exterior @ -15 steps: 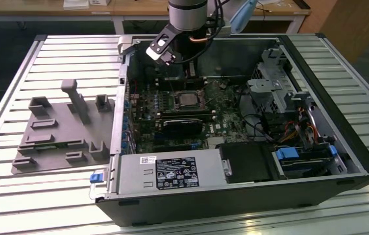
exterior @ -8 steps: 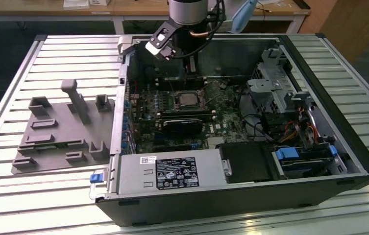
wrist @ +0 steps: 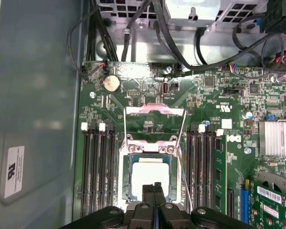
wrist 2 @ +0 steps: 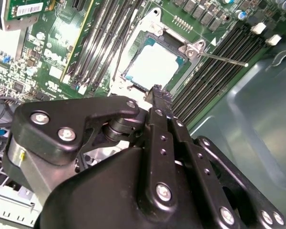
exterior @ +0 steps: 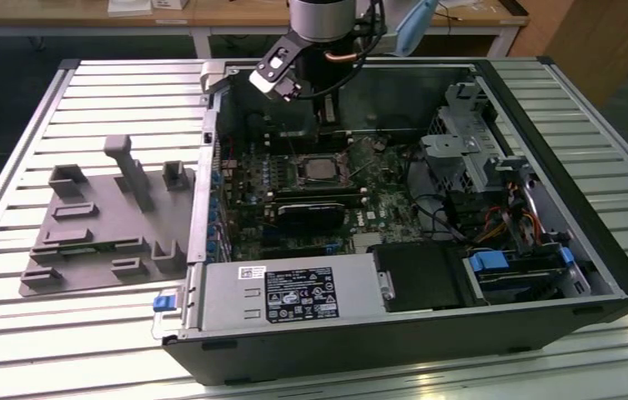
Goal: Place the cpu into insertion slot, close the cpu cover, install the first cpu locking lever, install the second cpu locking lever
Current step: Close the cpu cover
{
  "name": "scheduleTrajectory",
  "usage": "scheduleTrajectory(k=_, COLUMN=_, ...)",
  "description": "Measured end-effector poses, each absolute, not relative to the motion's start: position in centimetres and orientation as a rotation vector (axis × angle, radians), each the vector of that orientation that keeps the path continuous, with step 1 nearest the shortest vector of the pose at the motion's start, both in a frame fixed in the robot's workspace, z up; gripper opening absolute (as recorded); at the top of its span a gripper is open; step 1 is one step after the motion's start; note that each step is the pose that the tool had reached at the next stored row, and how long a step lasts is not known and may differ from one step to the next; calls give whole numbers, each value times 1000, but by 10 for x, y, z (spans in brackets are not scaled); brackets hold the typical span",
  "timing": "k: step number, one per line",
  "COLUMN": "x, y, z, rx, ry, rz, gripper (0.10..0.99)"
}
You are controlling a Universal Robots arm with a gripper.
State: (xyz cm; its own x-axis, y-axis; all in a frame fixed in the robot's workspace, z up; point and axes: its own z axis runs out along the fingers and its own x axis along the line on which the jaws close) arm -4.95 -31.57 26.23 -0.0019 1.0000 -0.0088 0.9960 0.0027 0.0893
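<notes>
Claw (wrist: 155,187): black, jointed and screw-studded, its two fingertips clenched together with nothing between them, poised just above one edge of the cpu (wrist: 150,172); contact cannot be judged. The cpu, a flat square with a pale matte metal face, lies face-up in the insertion slot (wrist: 126,181), a dark square socket with a thin rim, near the middle of the green circuit board (wrist: 133,90). Its edges run parallel to the long black memory slots (wrist: 94,171) flanking it on both sides. The cpu cover (wrist: 155,110), a silver frame with a square cut-out, is hinged open on the socket's far side. A thin wire lever (wrist 2: 224,59) lies across the slots. The black computer case (exterior: 403,354) rests on the slatted metal counter (exterior: 24,125), with a grey moulded fixture (exterior: 91,225) towards the exterior view's left edge
</notes>
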Motion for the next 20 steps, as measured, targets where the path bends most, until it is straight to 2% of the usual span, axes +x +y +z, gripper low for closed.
scheduleTrajectory(k=20, x=7, y=-316, z=262, rx=2169, ry=2174, rz=88, gripper=102)
